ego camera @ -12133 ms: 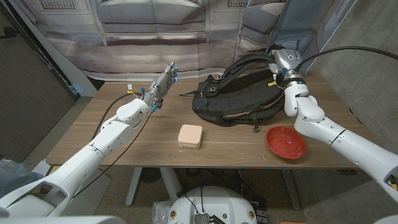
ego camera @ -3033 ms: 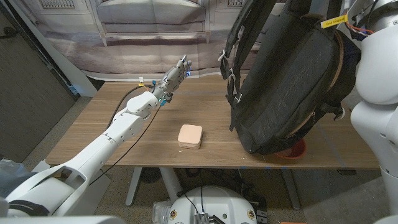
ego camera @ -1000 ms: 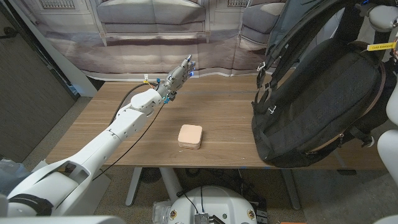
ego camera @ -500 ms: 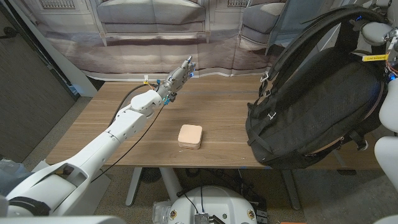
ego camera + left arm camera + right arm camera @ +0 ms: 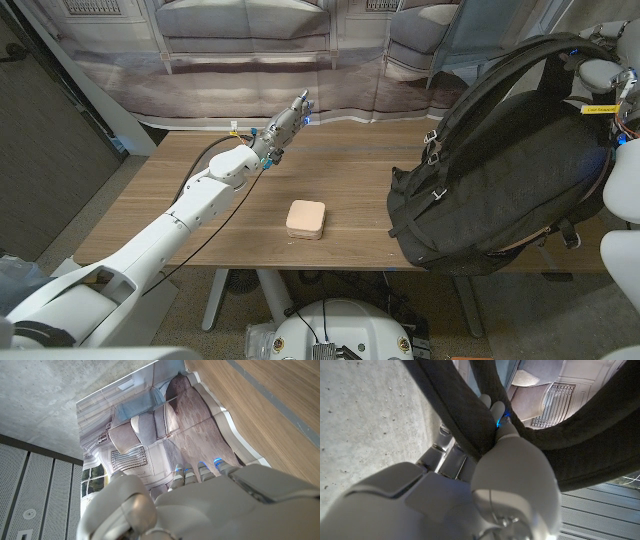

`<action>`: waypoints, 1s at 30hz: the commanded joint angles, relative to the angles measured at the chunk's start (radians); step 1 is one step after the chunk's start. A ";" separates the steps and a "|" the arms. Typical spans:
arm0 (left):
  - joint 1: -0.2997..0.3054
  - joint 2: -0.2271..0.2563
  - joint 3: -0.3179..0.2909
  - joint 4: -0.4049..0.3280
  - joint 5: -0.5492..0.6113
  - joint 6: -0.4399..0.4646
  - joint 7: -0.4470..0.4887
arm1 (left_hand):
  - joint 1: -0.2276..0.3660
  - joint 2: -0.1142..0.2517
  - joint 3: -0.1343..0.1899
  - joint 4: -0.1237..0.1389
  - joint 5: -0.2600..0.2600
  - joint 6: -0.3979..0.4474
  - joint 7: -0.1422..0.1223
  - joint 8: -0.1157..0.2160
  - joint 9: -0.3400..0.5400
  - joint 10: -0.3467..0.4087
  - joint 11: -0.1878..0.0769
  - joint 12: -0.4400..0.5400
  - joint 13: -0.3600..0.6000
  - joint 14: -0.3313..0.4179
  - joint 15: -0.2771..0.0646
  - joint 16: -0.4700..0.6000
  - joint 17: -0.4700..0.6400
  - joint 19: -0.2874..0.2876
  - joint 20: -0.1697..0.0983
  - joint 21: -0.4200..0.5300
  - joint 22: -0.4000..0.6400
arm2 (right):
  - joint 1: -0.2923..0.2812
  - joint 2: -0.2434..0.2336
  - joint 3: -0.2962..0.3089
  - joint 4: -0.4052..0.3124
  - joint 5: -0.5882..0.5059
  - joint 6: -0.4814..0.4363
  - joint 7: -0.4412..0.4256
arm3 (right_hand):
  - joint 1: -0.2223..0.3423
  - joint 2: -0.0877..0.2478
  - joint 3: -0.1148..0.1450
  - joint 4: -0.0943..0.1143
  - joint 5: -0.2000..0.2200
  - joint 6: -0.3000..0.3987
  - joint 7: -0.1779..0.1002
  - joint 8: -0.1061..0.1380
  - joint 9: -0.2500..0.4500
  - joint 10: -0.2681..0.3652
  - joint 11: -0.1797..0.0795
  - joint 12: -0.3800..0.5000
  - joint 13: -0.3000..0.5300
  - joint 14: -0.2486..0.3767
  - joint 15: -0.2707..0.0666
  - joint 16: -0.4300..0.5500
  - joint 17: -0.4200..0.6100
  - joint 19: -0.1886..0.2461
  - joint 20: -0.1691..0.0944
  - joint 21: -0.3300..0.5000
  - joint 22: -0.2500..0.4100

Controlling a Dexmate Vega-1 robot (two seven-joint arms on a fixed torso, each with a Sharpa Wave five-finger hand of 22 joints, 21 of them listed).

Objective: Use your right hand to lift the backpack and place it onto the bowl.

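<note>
Now the black backpack [image 5: 500, 170] hangs by its straps [image 5: 465, 415] from the right hand [image 5: 490, 460], whose fingers curl around them, its bottom low over the table [image 5: 350, 190] at the right end. Beside it lies a small tan case [image 5: 305, 218]. Farther left, the left hand [image 5: 283, 127] reaches out with fingers straight, holding nothing.

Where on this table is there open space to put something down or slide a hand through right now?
Bare wood lies on the table left of the left hand and its arm, and between the small tan case and the backpack. A strip along the far edge is also bare. The right side is crowded: the backpack hangs from the right hand and covers that end.
</note>
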 commanded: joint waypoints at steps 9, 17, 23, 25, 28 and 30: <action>0.014 0.009 -0.002 -0.021 0.000 0.015 0.016 | 0.003 0.012 -0.008 -0.001 0.003 0.003 0.005 -0.003 0.005 -0.008 0.000 -0.002 0.003 -0.005 0.005 -0.001 0.004 -0.005 0.004 -0.002 0.004 | -0.046 -0.064 -0.025 0.098 0.111 -0.043 -0.094 | 0.014 0.026 0.001 0.006 0.000 0.110 -0.113 0.000 0.003 -0.005 0.000 0.002 -0.003 -0.002 0.000 -0.004 -0.001 -0.002 -0.169 0.007 0.001; 0.023 0.014 -0.006 -0.030 -0.001 0.019 0.025 | 0.004 0.013 -0.010 -0.001 0.003 0.003 0.004 -0.003 0.005 -0.006 0.003 -0.001 0.003 -0.005 0.005 -0.001 0.004 -0.004 0.005 -0.002 0.004 | -0.052 -0.091 -0.049 0.140 0.153 -0.057 -0.139 | 0.014 0.026 0.000 0.006 -0.001 0.109 -0.113 -0.002 0.001 -0.005 0.000 0.003 -0.005 0.002 0.001 -0.004 -0.007 0.001 -0.169 0.008 0.001; 0.030 0.017 -0.009 -0.039 0.001 0.018 0.034 | 0.004 0.014 -0.012 -0.001 0.003 0.003 0.006 -0.002 0.005 -0.005 0.000 0.000 0.003 -0.006 0.006 -0.001 0.004 -0.004 0.005 -0.002 0.004 | -0.057 -0.114 -0.054 0.165 0.194 -0.063 -0.162 | 0.013 0.028 0.001 0.008 -0.003 0.105 -0.113 -0.003 0.001 -0.011 0.000 0.000 -0.010 0.000 0.001 -0.005 -0.005 0.000 -0.169 0.007 0.000; 0.031 0.017 -0.010 -0.039 -0.001 0.019 0.034 | 0.004 0.014 -0.012 -0.001 0.003 0.003 0.006 -0.003 0.005 -0.006 0.000 0.000 0.003 -0.006 0.006 -0.001 0.004 -0.004 0.005 -0.002 0.004 | -0.051 -0.119 -0.061 0.172 0.203 -0.077 -0.170 | 0.011 0.029 0.001 0.010 -0.003 0.102 -0.113 -0.003 0.003 -0.013 0.000 0.000 -0.011 -0.002 0.002 -0.009 -0.011 -0.001 -0.169 0.006 0.000; 0.032 0.019 -0.009 -0.043 0.002 0.021 0.037 | 0.005 0.014 -0.013 -0.001 0.003 0.003 0.006 -0.003 0.005 -0.006 0.001 -0.001 0.003 -0.006 0.006 -0.001 0.004 -0.004 0.005 -0.002 0.004 | -0.050 -0.133 -0.062 0.186 0.223 -0.084 -0.177 | 0.013 0.029 0.001 0.008 -0.004 0.100 -0.114 -0.005 0.000 -0.013 0.000 0.001 -0.011 0.001 0.000 -0.014 -0.025 -0.001 -0.169 0.006 -0.001; 0.032 0.018 -0.009 -0.043 0.001 0.019 0.037 | 0.005 0.014 -0.013 -0.001 0.003 0.003 0.005 -0.003 0.005 -0.005 0.000 0.000 0.003 -0.006 0.006 -0.001 0.004 -0.004 0.005 -0.002 0.004 | -0.048 -0.141 -0.065 0.197 0.235 -0.089 -0.184 | 0.012 0.029 0.001 0.010 -0.005 0.098 -0.114 -0.006 -0.001 -0.015 0.000 -0.001 -0.014 0.000 0.002 -0.015 -0.026 -0.001 -0.169 0.005 -0.001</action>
